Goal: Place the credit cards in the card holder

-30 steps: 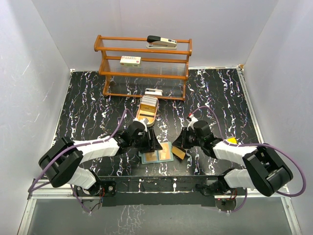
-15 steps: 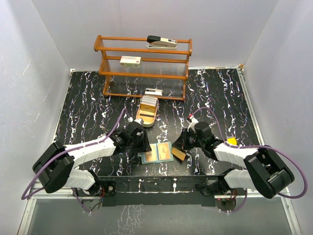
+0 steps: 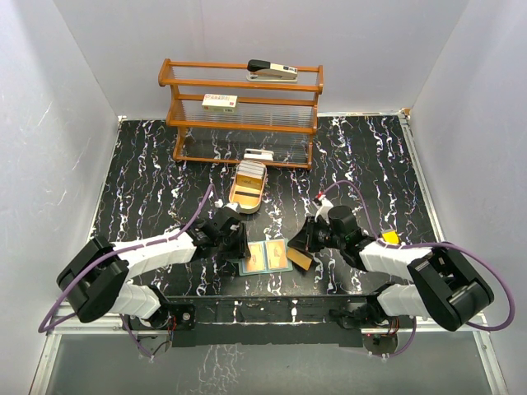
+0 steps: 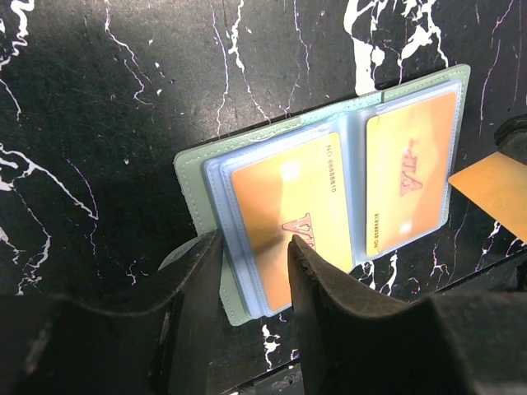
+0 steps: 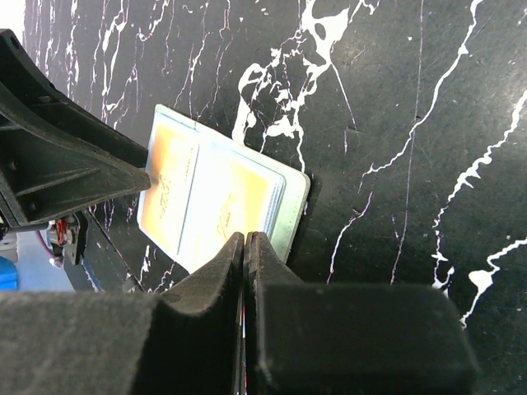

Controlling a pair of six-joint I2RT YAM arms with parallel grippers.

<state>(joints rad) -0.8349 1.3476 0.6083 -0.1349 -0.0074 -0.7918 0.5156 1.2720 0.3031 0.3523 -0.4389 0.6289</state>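
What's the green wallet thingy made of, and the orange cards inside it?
The card holder looks like soft leather or fake leather: sage green, matte, bending at its fold. Its pockets look like thin clear plastic film, bluish with shiny glare. The credit cards look like stiff, smooth plastic: flat, orange, with printed letters.

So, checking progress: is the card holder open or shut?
Open: the holder lies spread flat, inside up, an orange card in each half.
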